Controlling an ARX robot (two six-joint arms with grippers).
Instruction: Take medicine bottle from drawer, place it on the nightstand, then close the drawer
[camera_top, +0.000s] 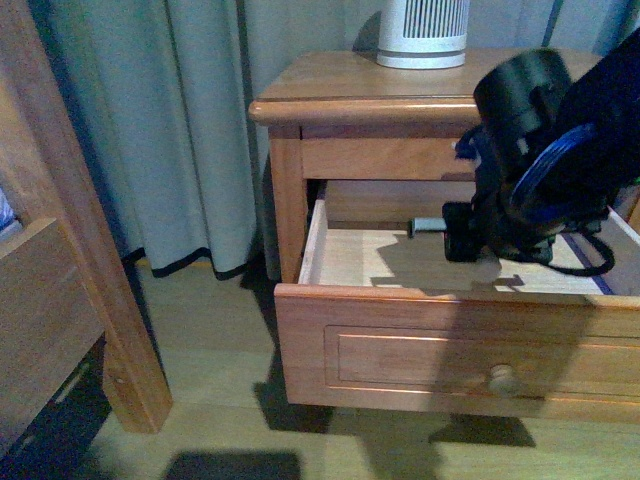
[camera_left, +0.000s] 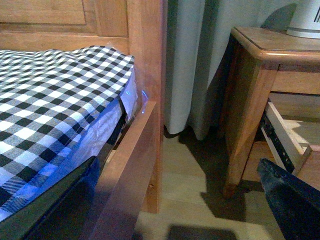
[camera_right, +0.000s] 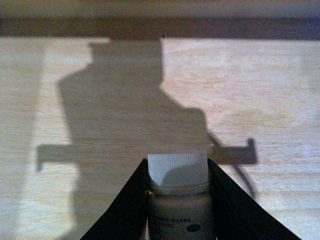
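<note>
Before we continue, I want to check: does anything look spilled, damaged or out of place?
Nothing stands out. The drawer is open with no spill inside, and the right gripper holds the medicine bottle, cap on.

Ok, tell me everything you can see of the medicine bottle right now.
The medicine bottle shows best in the right wrist view: a pale plastic body with tiny dark print, topped by a white ribbed cap. The right gripper clamps it between black fingers, above the pale wood floor of the drawer. Its base is out of view.
</note>
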